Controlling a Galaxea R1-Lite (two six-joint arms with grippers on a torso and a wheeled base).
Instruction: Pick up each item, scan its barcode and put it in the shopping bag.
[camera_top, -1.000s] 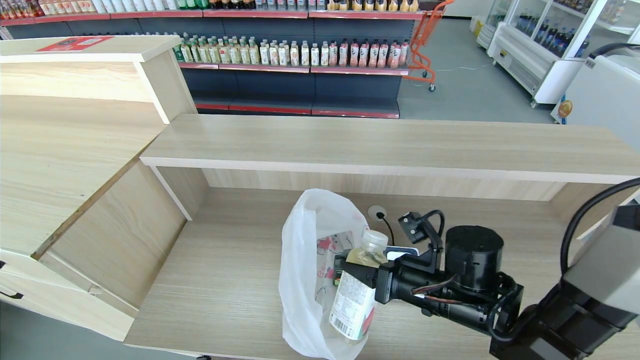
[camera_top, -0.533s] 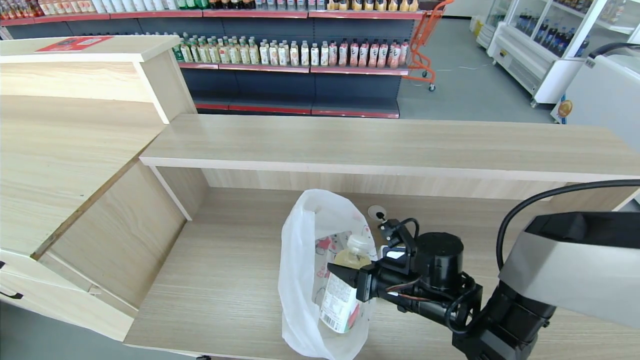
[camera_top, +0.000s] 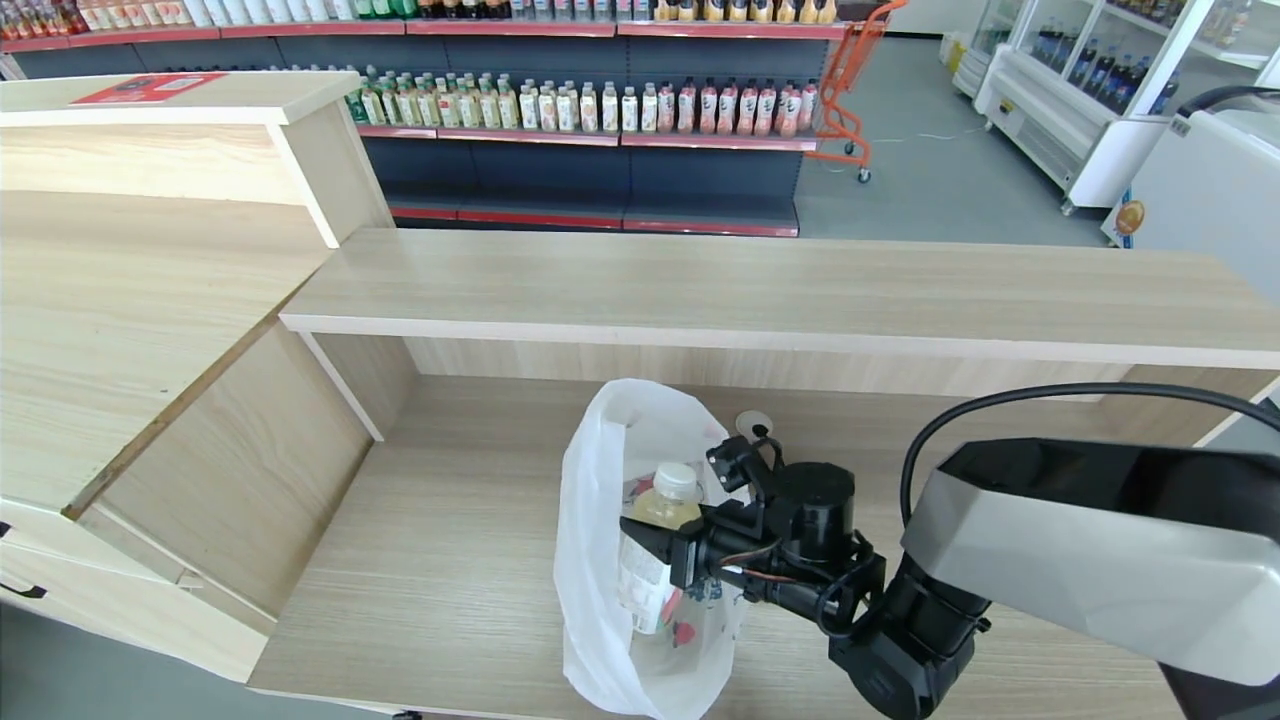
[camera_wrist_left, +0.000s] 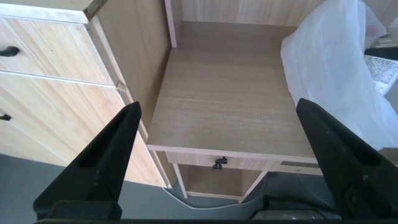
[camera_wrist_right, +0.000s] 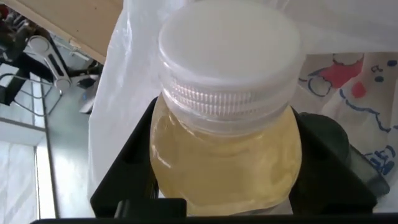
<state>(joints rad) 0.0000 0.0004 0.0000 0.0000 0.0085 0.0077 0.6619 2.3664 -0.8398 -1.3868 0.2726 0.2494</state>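
Observation:
A clear bottle (camera_top: 652, 545) of pale yellow drink with a white cap and a paper label hangs upright inside the mouth of the white plastic shopping bag (camera_top: 596, 560) on the lower counter. My right gripper (camera_top: 655, 545) is shut on the bottle just below its neck. In the right wrist view the bottle's cap and shoulder (camera_wrist_right: 227, 118) sit between the black fingers (camera_wrist_right: 127, 171), with the bag's film (camera_wrist_right: 124, 81) behind. A printed packet (camera_top: 690, 625) lies in the bag under the bottle. My left gripper (camera_wrist_left: 224, 155) stands open, off the counter's front edge, beside the bag (camera_wrist_left: 336, 68).
The lower wooden counter (camera_top: 450, 560) has a raised ledge (camera_top: 760, 290) behind and a side panel (camera_top: 250, 470) on the left. A cable port (camera_top: 755, 427) sits in the counter just behind the bag. Drawers (camera_wrist_left: 43, 106) stand to the counter's left.
My right arm has carried the bottle to the left and down, from the bag's right rim into its mouth. The bag's rim has shifted slightly.

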